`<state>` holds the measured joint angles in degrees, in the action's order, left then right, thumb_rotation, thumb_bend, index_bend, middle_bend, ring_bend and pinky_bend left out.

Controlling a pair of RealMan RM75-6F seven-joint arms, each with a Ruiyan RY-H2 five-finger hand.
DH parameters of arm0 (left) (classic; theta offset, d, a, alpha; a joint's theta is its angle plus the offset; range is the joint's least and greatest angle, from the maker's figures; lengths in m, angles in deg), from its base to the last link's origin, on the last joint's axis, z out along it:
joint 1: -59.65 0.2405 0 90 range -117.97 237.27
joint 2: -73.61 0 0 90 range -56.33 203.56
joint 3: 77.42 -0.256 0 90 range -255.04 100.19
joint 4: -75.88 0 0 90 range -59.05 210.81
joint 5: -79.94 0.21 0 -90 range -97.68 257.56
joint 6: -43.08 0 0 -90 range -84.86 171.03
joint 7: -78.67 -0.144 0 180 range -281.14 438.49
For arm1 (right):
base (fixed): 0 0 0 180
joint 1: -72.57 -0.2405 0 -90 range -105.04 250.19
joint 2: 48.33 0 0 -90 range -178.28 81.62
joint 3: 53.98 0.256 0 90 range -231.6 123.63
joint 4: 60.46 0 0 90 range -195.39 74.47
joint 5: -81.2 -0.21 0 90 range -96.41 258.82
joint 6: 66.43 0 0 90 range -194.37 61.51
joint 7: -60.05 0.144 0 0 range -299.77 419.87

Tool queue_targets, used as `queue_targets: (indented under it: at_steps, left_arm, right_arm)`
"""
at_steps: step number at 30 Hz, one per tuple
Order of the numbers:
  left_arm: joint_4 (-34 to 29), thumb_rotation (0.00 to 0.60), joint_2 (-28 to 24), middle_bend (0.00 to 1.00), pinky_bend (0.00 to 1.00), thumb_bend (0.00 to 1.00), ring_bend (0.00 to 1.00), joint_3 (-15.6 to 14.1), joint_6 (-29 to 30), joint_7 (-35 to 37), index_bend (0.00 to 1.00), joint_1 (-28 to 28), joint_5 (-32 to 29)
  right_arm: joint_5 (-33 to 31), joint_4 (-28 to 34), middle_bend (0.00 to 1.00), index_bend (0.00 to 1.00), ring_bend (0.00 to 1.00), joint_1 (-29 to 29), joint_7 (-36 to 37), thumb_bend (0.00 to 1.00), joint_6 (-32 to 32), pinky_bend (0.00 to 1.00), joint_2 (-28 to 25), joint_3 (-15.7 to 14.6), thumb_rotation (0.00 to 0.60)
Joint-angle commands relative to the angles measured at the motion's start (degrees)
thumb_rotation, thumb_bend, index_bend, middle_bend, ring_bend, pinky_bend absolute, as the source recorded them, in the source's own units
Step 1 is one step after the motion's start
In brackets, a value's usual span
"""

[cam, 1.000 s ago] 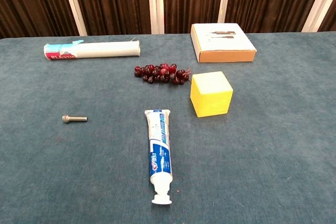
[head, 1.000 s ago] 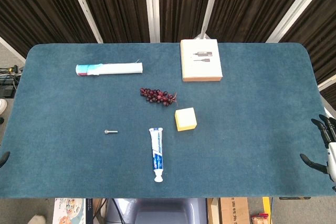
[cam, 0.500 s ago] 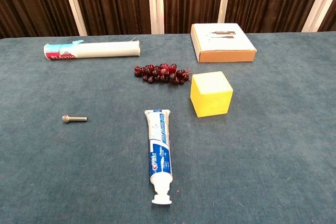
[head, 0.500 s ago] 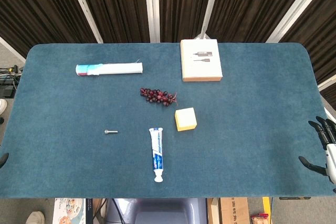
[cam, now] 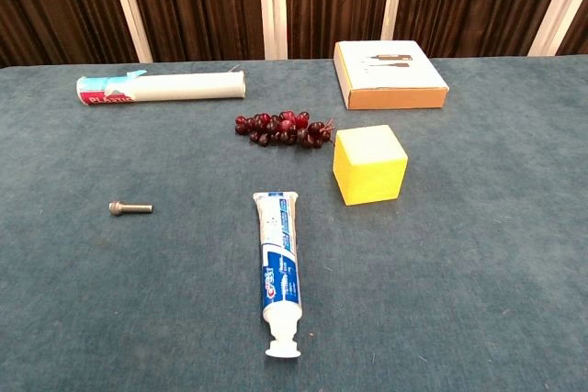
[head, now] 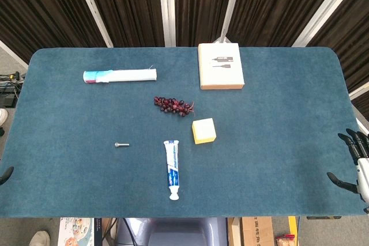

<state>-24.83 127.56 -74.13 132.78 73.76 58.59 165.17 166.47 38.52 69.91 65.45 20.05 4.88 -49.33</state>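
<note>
Right hand (head: 357,165): at table's right edge, fingers spread, held nothing. Left hand (head: 5,174): dark tip only; state indeterminable. Yellow foam cube (head: 204,130), white-blue toothpaste tube (head: 172,169): well left of right hand. Small steel bolt (head: 120,144): nearest left hand.

The right hand (head: 356,164) shows only in the head view, over the right edge of the worktop (head: 277,142), near its front corner. Its dark fingers (head: 349,140) are spread apart and hold nothing, and the thumb tip pokes in over the worktop. Of the left hand (head: 4,173) only a dark tip shows, at the worktop's left edge near the front corner; how its fingers lie cannot be told. The chest view shows neither hand.
</note>
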Motion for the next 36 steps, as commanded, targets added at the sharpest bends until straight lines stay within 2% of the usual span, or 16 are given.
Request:
queue_targets:
  at_steps: [1, 4, 8, 17, 24, 28, 30, 32, 36]
  left_arm:
    - [0.42, 0.600, 0.33, 0.05, 0.00, 0.36, 0.00, 0.46, -0.58, 0.06, 0.12, -0.65, -0.30]
    - [1.54, 0.600, 1.04, 0.05, 0.00, 0.36, 0.00, 1.03, -1.77, 0.30, 0.14, -1.86, -0.27]
    - [3.10, 0.600, 1.26, 0.05, 0.00, 0.36, 0.00, 1.86, -7.86, -2.55, 0.14, -5.18, -3.11]
    - [2.09, 0.600, -2.56, 0.05, 0.00, 0.36, 0.00, 6.63, -29.98, -8.13, 0.15, -18.28, -16.20]
    - [0.24, 0.600, -3.60, 0.05, 0.00, 0.36, 0.00, 8.25, -45.55, -9.58, 0.17, -27.53, -29.16]
    - [-1.02, 0.600, -3.03, 0.06, 0.00, 0.36, 0.00, 7.56, -47.67, -14.68, 0.19, -31.58, -35.65]
    - [-2.48, 0.600, -2.31, 0.06, 0.00, 0.36, 0.00, 6.67, -47.30, -19.06, 0.20, -34.53, -41.03]
    - [-3.87, 0.600, -1.40, 0.06, 0.00, 0.37, 0.00, 6.06, -46.16, -22.16, 0.22, -37.23, -46.81]
    - [-5.65, 0.600, 1.22, 0.07, 0.00, 0.37, 0.00, 4.65, -41.49, -28.69, 0.25, -42.01, -54.57]
  right_arm:
    - [0.08, 0.07, 0.11, 0.16, 0.08, -0.18, -0.41, 0.15, -0.34, 0.00, 0.11, -0.08, 0.600]
    - [0.10, 0.19, 0.11, 0.16, 0.08, -0.22, -0.44, 0.15, -0.53, 0.00, 0.13, -0.17, 0.600]
    - [-0.37, 0.33, 0.11, 0.16, 0.08, -0.18, -0.99, 0.15, -0.67, 0.00, 0.16, -0.11, 0.600]
    - [-0.74, 1.61, 0.11, 0.16, 0.08, -0.61, -5.65, 0.15, -1.39, 0.00, 1.20, -0.28, 0.600]
    - [-1.02, 2.55, 0.11, 0.16, 0.08, -0.81, -8.78, 0.15, -1.83, 0.00, 1.94, -0.47, 0.600]
    - [-1.31, 2.66, 0.11, 0.16, 0.08, -0.87, -9.46, 0.15, -1.97, 0.00, 2.13, -0.44, 0.600]
    - [-1.52, 2.62, 0.11, 0.16, 0.08, -0.96, -9.77, 0.15, -2.09, 0.00, 2.26, -0.36, 0.600]
    - [-1.61, 2.58, 0.11, 0.16, 0.08, -0.99, -9.87, 0.15, -2.12, 0.00, 2.32, -0.32, 0.600]
    - [-1.87, 2.46, 0.11, 0.16, 0.08, -0.93, -9.64, 0.15, -2.05, 0.00, 2.31, -0.21, 0.600]
